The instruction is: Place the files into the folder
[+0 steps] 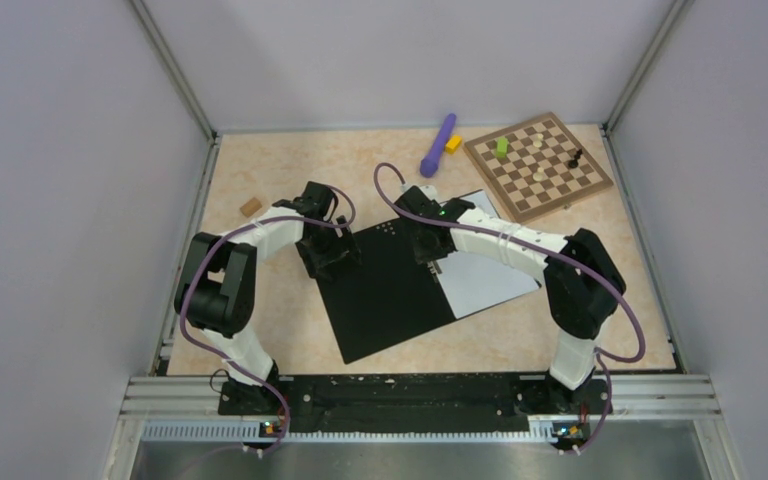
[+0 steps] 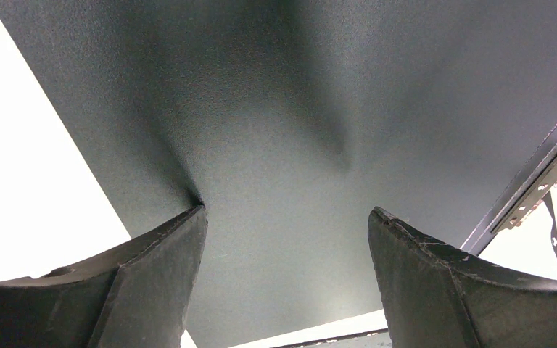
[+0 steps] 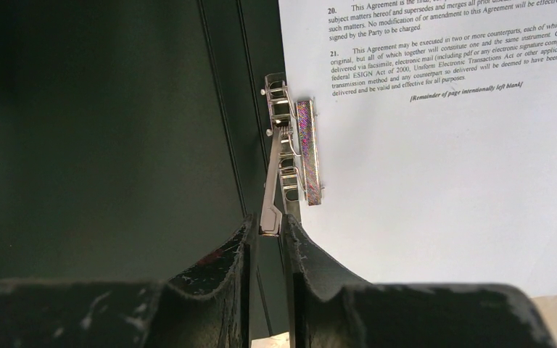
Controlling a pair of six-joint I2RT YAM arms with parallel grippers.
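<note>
The folder (image 1: 390, 300) lies open on the table, black inner faces up. The files (image 1: 485, 280), white sheets with printed text, lie on its right half and show in the right wrist view (image 3: 435, 167). My right gripper (image 1: 430, 250) is at the folder's spine, shut on the lever of the metal clamp (image 3: 272, 181) beside the sheets' left edge; its jaws (image 3: 270, 217) pinch the lever's tip. My left gripper (image 1: 332, 262) is open and empty, fingers down over the folder's left black face (image 2: 297, 109), close to or touching it (image 2: 286, 210).
A brown chessboard (image 1: 538, 165) with a few pieces stands at the back right. A purple object (image 1: 438, 145) and a yellow block (image 1: 453, 143) lie beside it. A small wooden block (image 1: 251, 207) lies at the back left.
</note>
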